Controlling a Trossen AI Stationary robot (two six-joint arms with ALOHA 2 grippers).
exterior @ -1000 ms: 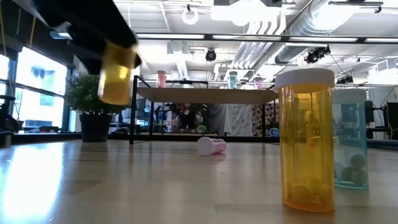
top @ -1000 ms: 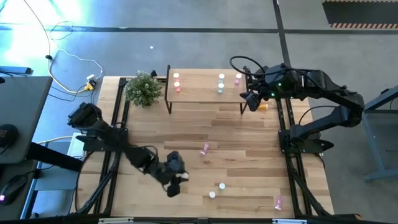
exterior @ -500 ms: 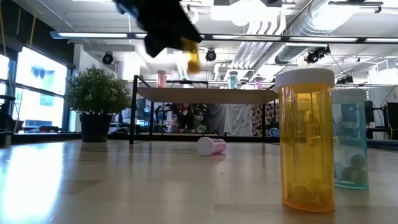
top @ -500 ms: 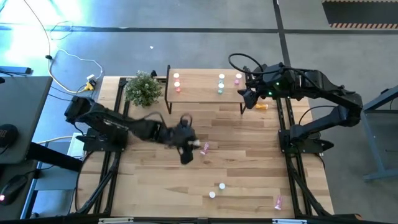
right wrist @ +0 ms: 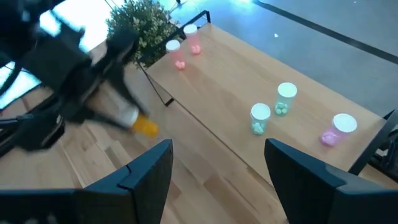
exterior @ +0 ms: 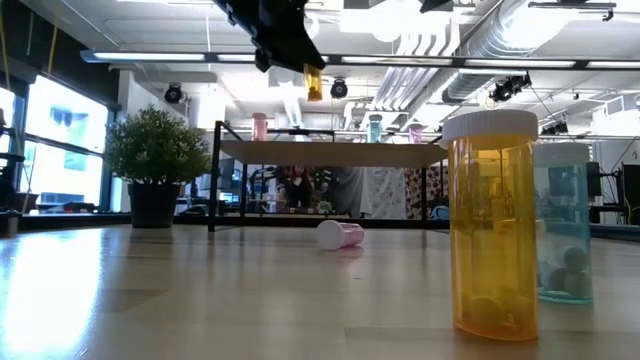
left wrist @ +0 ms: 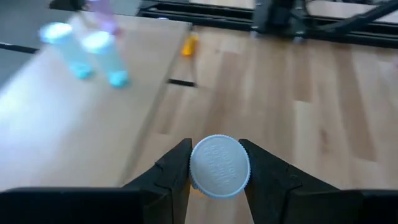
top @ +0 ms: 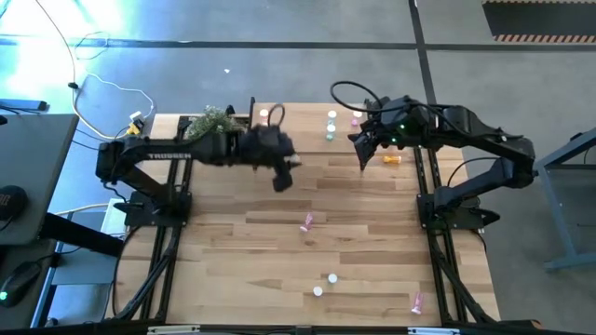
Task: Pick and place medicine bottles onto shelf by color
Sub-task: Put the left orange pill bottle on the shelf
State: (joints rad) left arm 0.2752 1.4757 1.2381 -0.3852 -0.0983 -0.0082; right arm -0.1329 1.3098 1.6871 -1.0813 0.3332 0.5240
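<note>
Left fingers (left wrist: pixel 216 180) grip an orange bottle (exterior: pixel 314 83) — white-capped — above the table, just in front of the shelf (top: pixel 303 130).

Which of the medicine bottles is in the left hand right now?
The orange bottle with the white cap, clamped between the left hand's fingers above the table's wooden top near the light-wood shelf. Every other bottle stands or lies on a surface.

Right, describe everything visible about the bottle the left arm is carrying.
The orange bottle is a small, translucent amber cylinder with a round white ribbed cap, plastic by the look of it. The left tool is shut on it, one dark finger pressing each side of the cap. From the right wrist it lies tilted in the grip, the orange body poking out past the fingers. It hangs in the air, clear of the table, near the front edge of the shelf. Only the fingers touch it.
</note>
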